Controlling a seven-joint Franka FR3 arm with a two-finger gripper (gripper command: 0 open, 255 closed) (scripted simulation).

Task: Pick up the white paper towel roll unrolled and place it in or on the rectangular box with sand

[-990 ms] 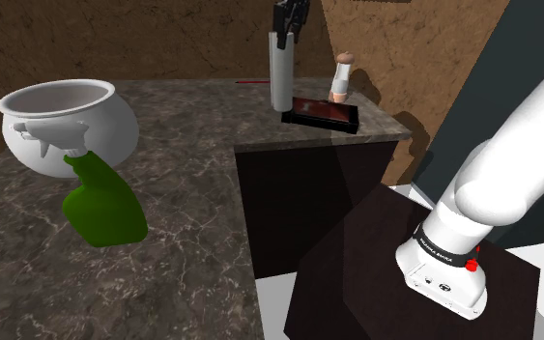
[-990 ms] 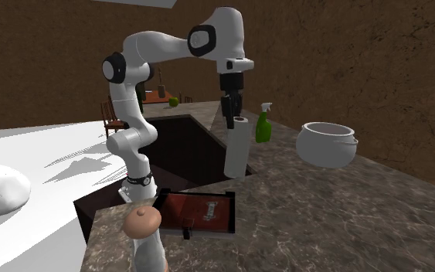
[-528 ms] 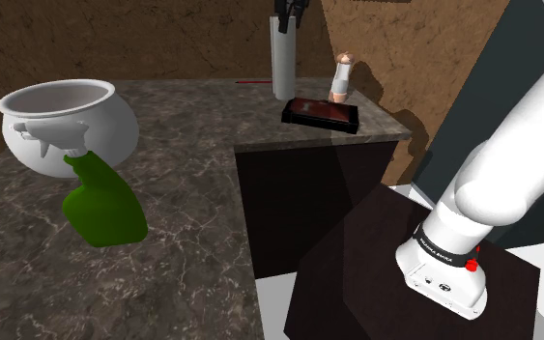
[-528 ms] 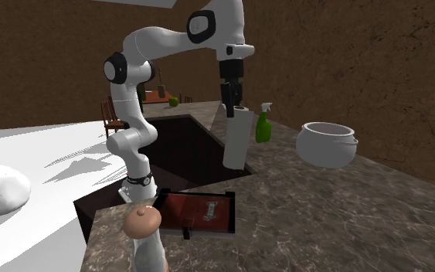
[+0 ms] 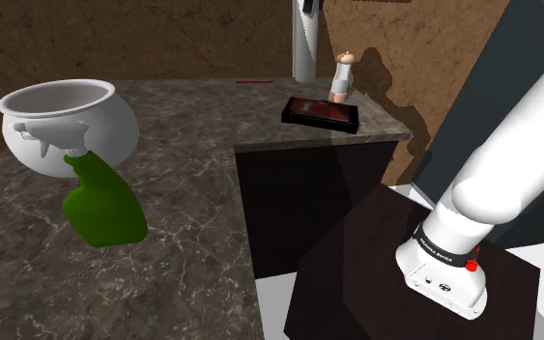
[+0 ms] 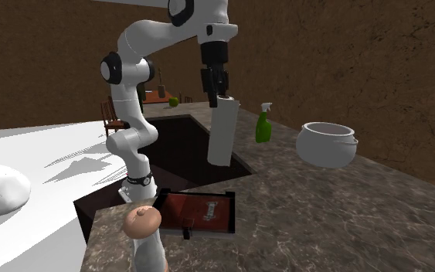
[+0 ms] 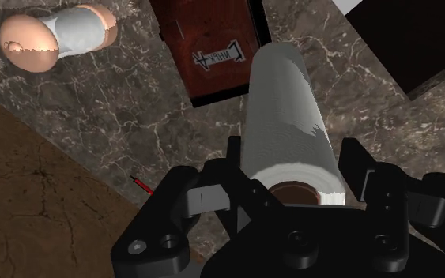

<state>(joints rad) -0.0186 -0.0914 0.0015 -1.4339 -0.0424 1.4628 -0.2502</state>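
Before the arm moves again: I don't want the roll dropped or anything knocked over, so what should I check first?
1. Grip: gripper shut on the paper towel roll near its top end: ok.
2. Height: roll hangs in the air, off the counter: ok.
3. Alignment: roll centred over the box: cannot tell.
4. Landing spot: box bare but for one small pale mark: ok.
5. Clearance: pink-topped bottle stands apart from the box, though close: ok.
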